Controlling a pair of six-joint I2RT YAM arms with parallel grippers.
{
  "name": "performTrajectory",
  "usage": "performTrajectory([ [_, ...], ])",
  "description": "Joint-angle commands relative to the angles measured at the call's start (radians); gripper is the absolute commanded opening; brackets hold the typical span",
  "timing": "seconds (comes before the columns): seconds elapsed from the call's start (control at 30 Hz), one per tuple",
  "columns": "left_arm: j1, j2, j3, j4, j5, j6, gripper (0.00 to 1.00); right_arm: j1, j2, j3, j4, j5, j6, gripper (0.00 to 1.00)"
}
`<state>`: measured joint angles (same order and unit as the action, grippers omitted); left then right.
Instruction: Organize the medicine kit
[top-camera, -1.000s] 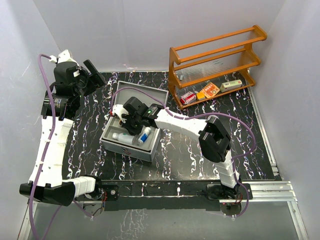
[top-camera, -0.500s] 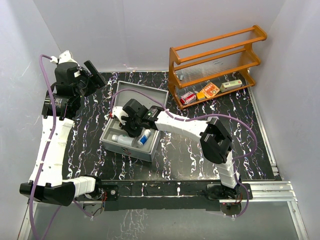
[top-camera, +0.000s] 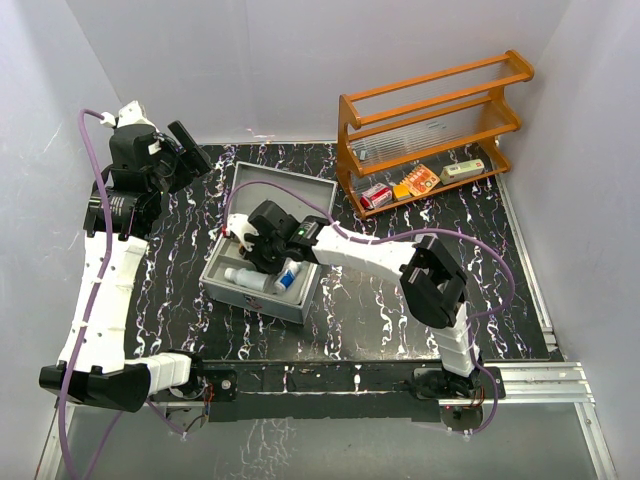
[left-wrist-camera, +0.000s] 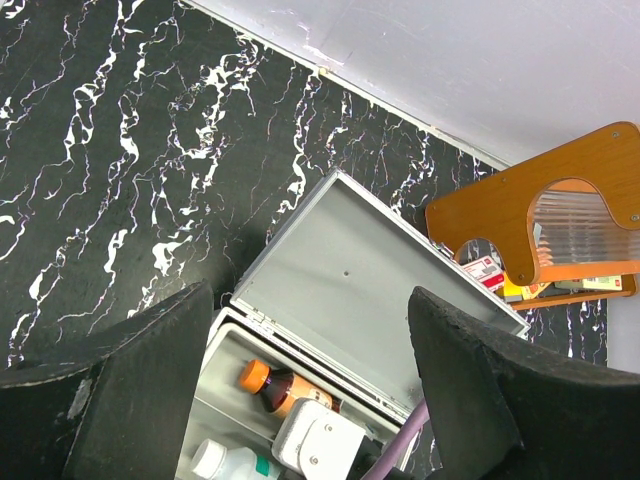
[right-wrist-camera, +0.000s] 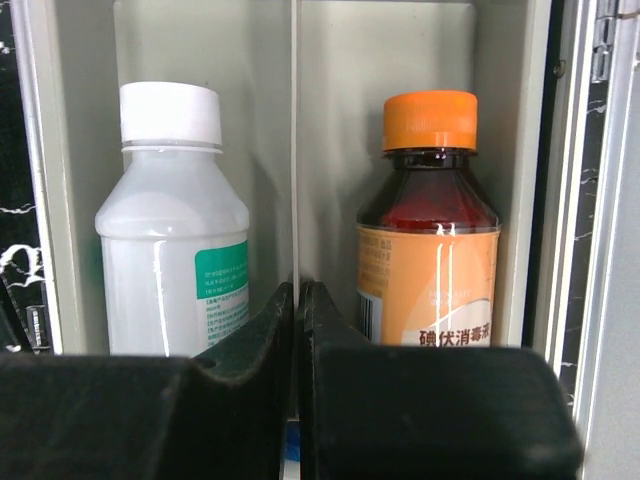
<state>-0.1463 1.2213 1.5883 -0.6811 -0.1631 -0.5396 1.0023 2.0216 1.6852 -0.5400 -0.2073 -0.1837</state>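
Note:
The medicine kit (top-camera: 262, 298) is a grey metal case standing open on the black marbled table, its lid (left-wrist-camera: 370, 280) tilted back. Inside lie a white bottle (right-wrist-camera: 172, 240) and an amber bottle with an orange cap (right-wrist-camera: 430, 230), one on each side of a thin divider. A blue-and-white item (top-camera: 290, 274) lies by the right end. My right gripper (right-wrist-camera: 297, 290) is shut low inside the case, its tips pinching the divider between the bottles. My left gripper (left-wrist-camera: 310, 295) hangs open, high above the back left of the table and apart from the kit.
A wooden rack (top-camera: 430, 130) stands at the back right, with a red box (top-camera: 375, 195), an orange packet (top-camera: 420, 180) and a pale box (top-camera: 462, 171) on its bottom shelf. White walls close in the left, back and right sides.
My right gripper has crept slightly downward inside the case, still shut. The left arm has not moved.

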Motion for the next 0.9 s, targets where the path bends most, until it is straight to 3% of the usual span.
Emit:
performTrajectory([
  [0.0, -0.004, -0.011, -0.005, 0.017, 0.007, 0.004, 0.78, 0.004, -0.075, -0.021, 0.132, 0.036, -0.008, 0.00],
  [0.87, -0.005, -0.009, -0.008, 0.018, 0.004, 0.007, 0.78, 0.007, -0.104, -0.037, 0.155, -0.019, -0.077, 0.00],
])
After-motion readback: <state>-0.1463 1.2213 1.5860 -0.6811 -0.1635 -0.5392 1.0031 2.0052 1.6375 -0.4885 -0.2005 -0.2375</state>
